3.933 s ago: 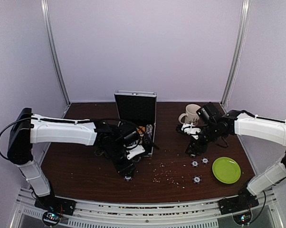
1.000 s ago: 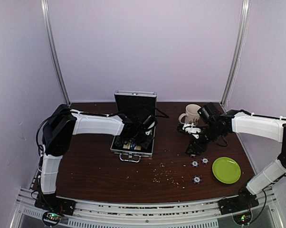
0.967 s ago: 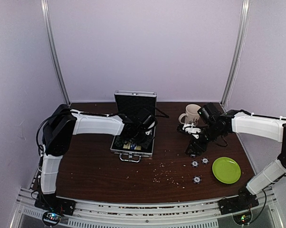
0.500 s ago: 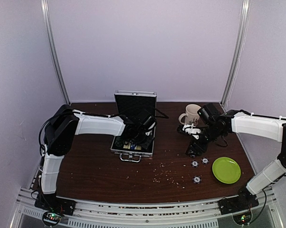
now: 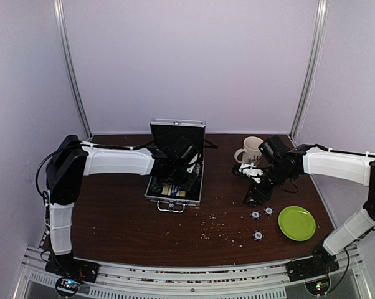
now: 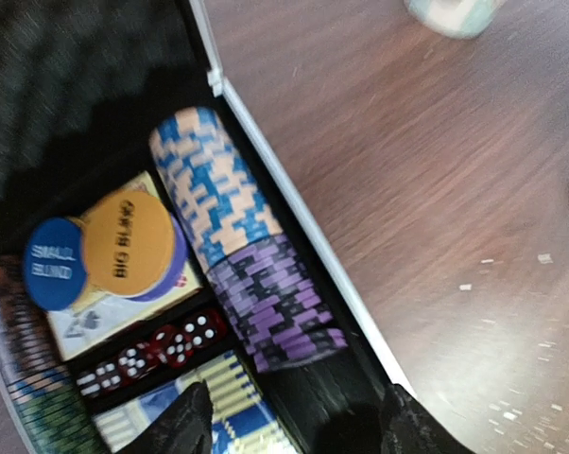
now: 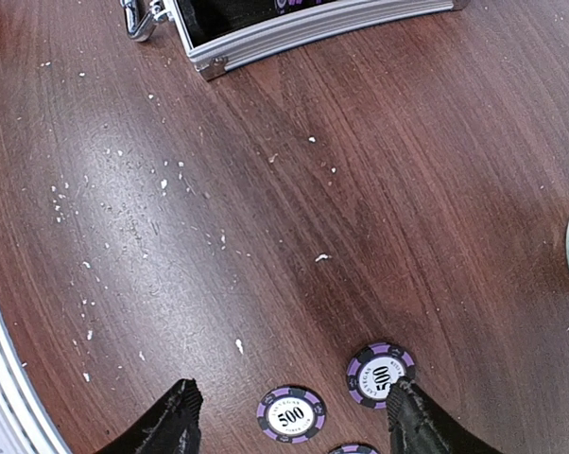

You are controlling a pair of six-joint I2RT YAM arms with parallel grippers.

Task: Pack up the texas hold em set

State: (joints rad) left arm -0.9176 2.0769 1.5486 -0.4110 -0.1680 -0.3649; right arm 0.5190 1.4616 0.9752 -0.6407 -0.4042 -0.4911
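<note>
Just beneath left tool (image 6: 294, 426): case (image 6: 284, 194).

The bench (image 7: 266, 170) looks like dark brown wood with fine lines, a bit shiny, with pale crumbs (image 7: 319, 256) on it. The case (image 7: 303, 33) has a ribbed silver metal edge, and its lid lining (image 6: 67, 85) is black bumpy foam. The red dice (image 6: 162, 348) look glassy. The green plate (image 5: 296, 223) is smooth and shiny.

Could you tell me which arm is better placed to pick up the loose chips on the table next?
Right, probably. The right gripper hangs open directly above the loose chips. The left gripper is over the case, well away from them.
</note>
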